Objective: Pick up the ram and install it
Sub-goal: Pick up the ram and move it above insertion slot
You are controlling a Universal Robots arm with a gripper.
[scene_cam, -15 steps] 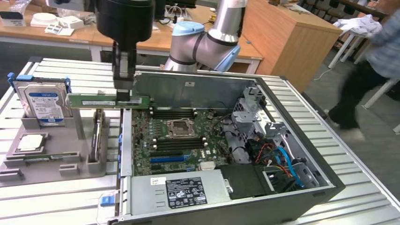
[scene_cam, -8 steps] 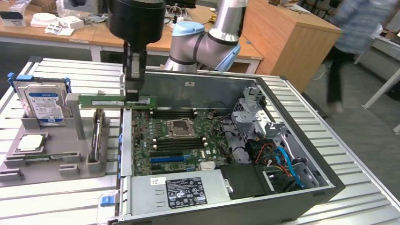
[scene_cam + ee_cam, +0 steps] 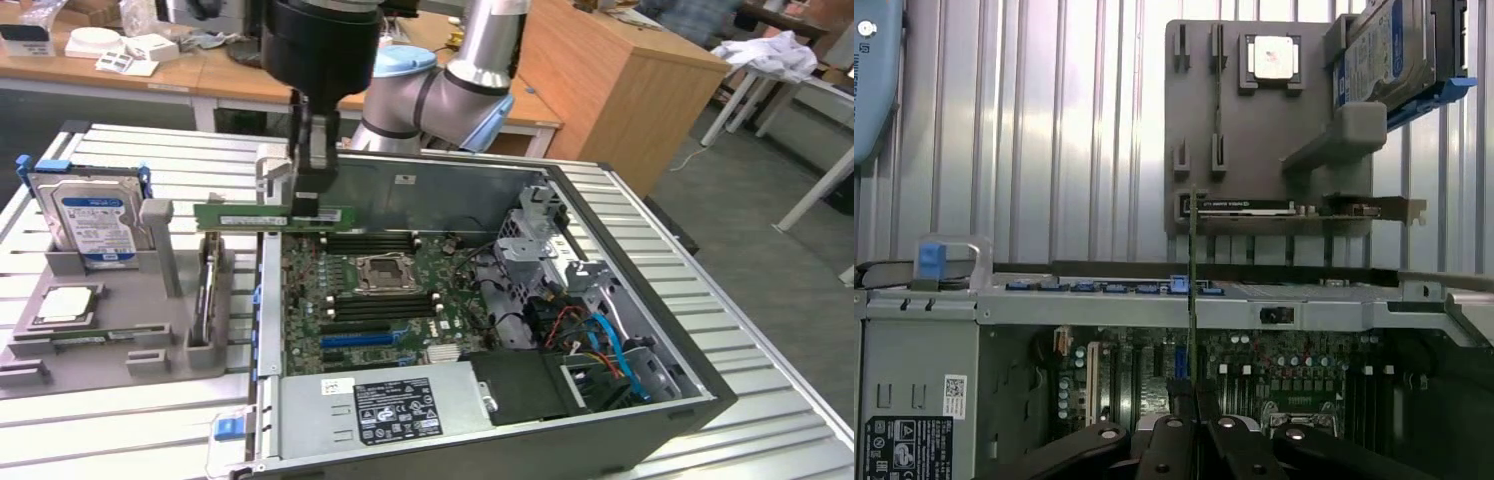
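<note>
Nearest, the power supply (image 3: 398, 408) sits at the open case's (image 3: 667, 390) front; beyond it lies the motherboard (image 3: 350, 300); above its far slots the jaws clench the ram (image 3: 247, 215), level, overhanging the case wall; towards the exterior view's left, the hard drive (image 3: 91, 220) stands in the grey holder (image 3: 147, 330).

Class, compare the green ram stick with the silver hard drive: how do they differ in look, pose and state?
The ram is a thin green stick; the hard drive is a thick silver block with a blue label. The ram lies level in the air, clamped by the gripper; the hard drive stands upright in the grey holder.
</note>
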